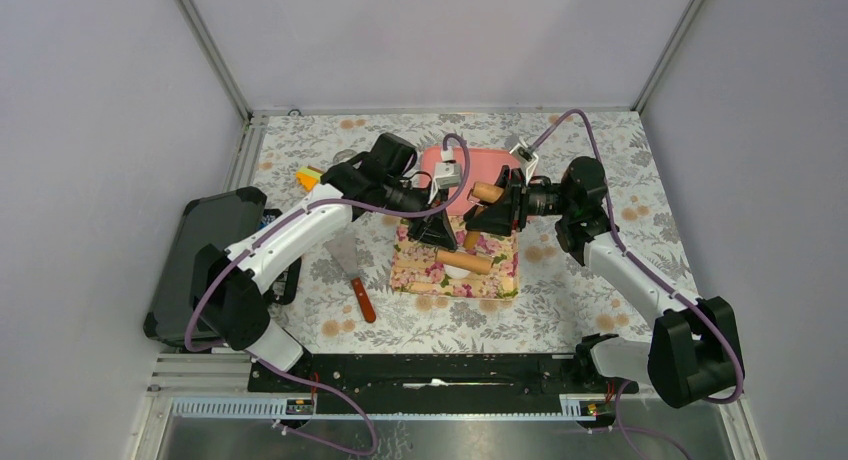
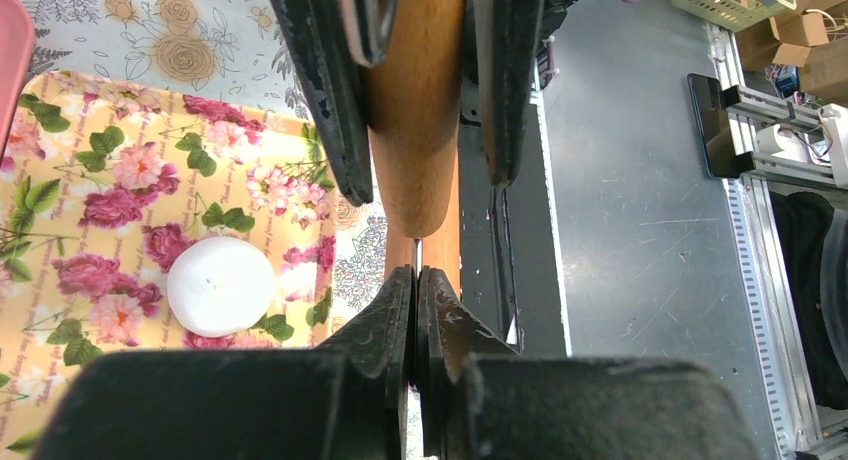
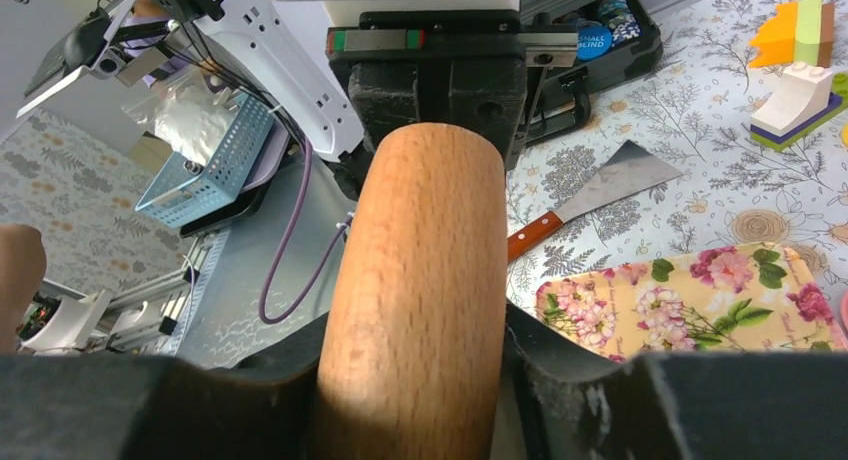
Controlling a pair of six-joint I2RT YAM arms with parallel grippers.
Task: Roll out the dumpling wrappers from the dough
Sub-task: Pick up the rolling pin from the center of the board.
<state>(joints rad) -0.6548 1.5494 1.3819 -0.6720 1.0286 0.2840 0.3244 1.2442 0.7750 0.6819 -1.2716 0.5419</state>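
Note:
The dough is a smooth white ball on the floral mat; in the top view only a sliver of it shows under a wooden rolling pin that is held in the air above the mat. My right gripper is opening around a second rolling pin above the mat's far part. My left gripper is shut on a thin metal rod, right in front of that pin and facing the right gripper's fingers. No flat wrappers are in view.
A pink tray sits behind the mat. A metal scraper with a brown handle lies left of the mat and also shows in the right wrist view. Toy blocks and a black case are at the left.

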